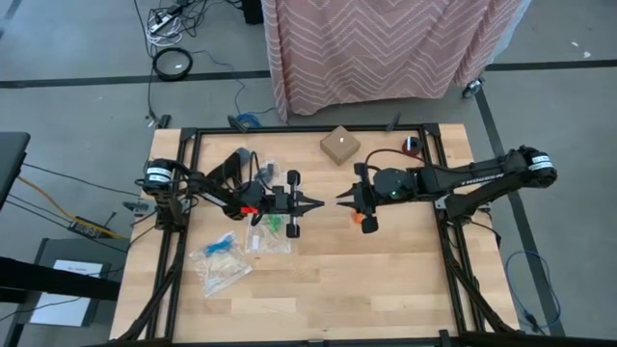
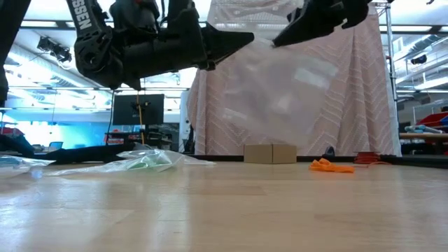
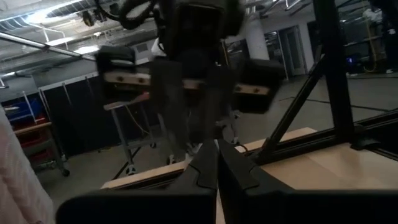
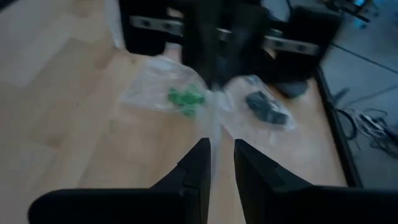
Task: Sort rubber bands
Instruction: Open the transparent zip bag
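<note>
Rubber bands [image 1: 366, 220] in orange lay loose right of centre under your right gripper [image 1: 343, 200]; only your left gripper [image 1: 316, 203] pinched a clear bag [image 2: 280, 84] aloft, jaws almost closed.

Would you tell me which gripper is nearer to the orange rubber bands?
The right gripper: the orange rubber bands lie just beside it. The left gripper is farther off, across the gap.
</note>
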